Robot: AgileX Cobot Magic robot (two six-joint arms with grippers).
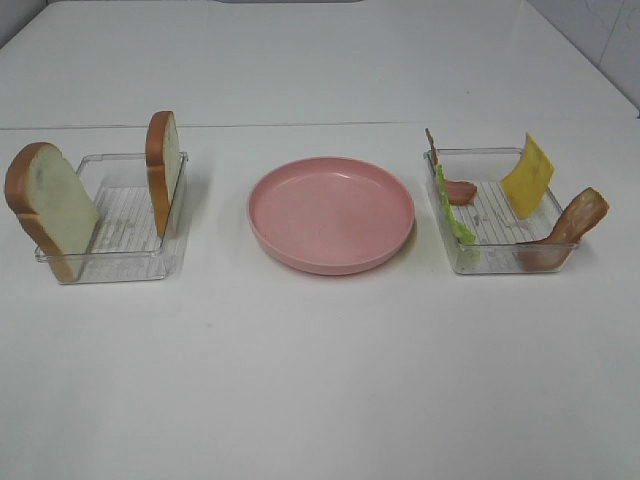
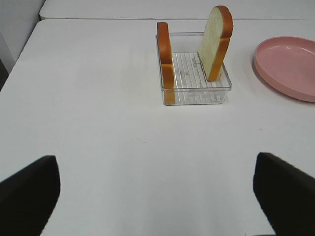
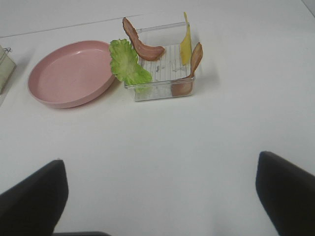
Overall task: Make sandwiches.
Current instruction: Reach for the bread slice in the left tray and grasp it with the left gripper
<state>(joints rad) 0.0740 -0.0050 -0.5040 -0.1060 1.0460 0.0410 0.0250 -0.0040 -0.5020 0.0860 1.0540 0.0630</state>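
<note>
My left gripper (image 2: 157,196) was open; its two dark fingers (image 2: 29,196) were spread wide apart with nothing between them, above the white table (image 2: 98,123). Well ahead of it sat a clear plastic tray (image 2: 194,93) holding the bread for the sandwiches. The outer bread slice (image 2: 166,61) stood on edge along the tray's far side from the plate, and in the high view it tilted outward over the rim. The inner bread slice (image 2: 216,42) stood upright against the wall nearer the plate, brown crust showing around its white face; the two slices were apart.

My right gripper (image 3: 160,194) was open in the same way, empty, above bare table. Well ahead of it sat a second clear tray (image 3: 162,91) with the fillings. The ruffled green lettuce (image 3: 127,64) hung over the wall on the plate's side; just beside it the curved meat strip (image 3: 142,44) rose from a back corner and bent down into the tray. The yellow cheese square (image 3: 185,46) leaned against the opposite wall; the leaning meat strip (image 3: 195,58) was propped in the front corner on that side, its end sticking out past the rim.

Between the two trays, near both but touching neither, lay the round pink plate (image 1: 330,212); no part was stacked on another.
</note>
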